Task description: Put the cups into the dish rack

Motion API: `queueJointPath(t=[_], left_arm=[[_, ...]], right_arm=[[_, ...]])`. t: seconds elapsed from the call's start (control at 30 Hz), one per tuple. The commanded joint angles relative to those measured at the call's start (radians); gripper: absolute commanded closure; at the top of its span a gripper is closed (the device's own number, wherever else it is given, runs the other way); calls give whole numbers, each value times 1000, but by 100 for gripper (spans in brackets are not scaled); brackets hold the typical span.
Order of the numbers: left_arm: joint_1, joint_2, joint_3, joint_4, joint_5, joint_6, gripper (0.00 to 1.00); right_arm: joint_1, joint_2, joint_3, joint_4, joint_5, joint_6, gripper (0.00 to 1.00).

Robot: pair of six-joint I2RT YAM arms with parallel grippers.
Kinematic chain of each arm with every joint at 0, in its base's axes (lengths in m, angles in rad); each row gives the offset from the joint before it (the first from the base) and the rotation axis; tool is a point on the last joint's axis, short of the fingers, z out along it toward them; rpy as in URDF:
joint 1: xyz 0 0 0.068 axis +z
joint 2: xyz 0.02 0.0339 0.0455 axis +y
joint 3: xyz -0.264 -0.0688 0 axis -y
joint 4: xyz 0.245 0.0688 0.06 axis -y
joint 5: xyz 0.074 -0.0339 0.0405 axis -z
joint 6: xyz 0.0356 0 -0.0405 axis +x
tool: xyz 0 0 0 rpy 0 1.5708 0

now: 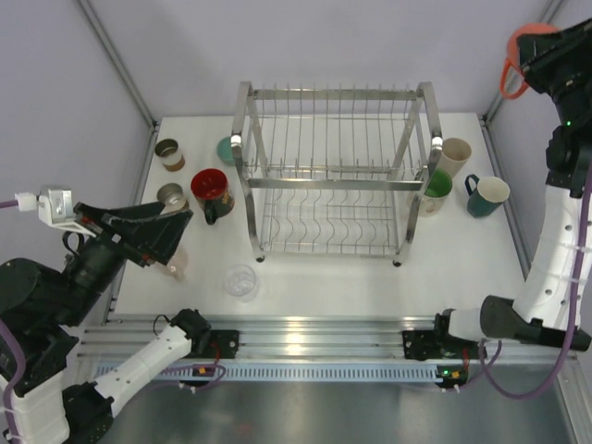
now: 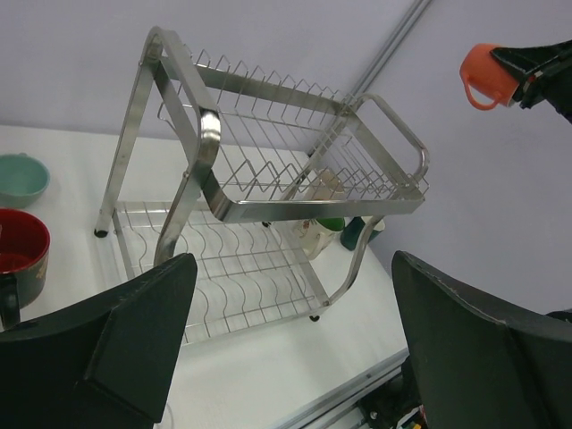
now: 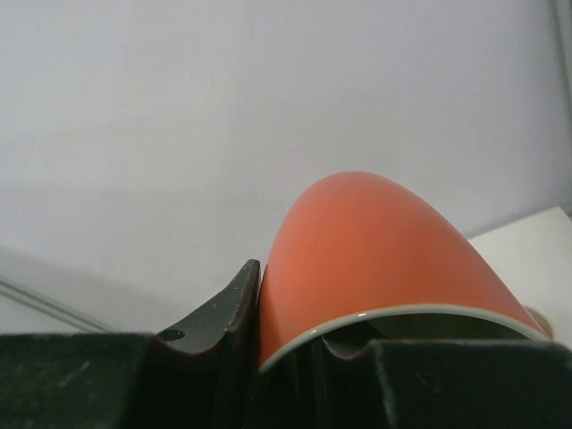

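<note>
Filling right wrist's view: orange cup (image 3: pixel 384 259)

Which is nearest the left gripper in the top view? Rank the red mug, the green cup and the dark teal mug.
From the left gripper:
1. Red mug, just beyond it, left of the rack.
2. Green cup, by the rack's right side.
3. Dark teal mug, farthest right.

One orange cup (image 3: pixel 375 259), pale rim. Dish rack (image 1: pixel 338 184) chrome, wavy wire pattern on lower tier. Table (image 1: pixel 370 287) white. Dark mug (image 1: pixel 211 190), red inside. Brown cup (image 1: pixel 169 154), teal cup (image 1: pixel 225 150), beige cup (image 1: pixel 454 154), green cup (image 1: pixel 437 187), teal mug (image 1: pixel 486 195), clear cup (image 1: pixel 241 280).
</note>
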Motion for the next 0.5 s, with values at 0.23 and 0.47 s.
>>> queueJointPath(t=[0.23,0.47], left_arm=[[-2,117,140,74,62,28,5],[-3,213,221,208,211,1,7]], right_arm=[[219,159,276,302,-174,-15,100],[384,41,55,528,-219,-39,100]])
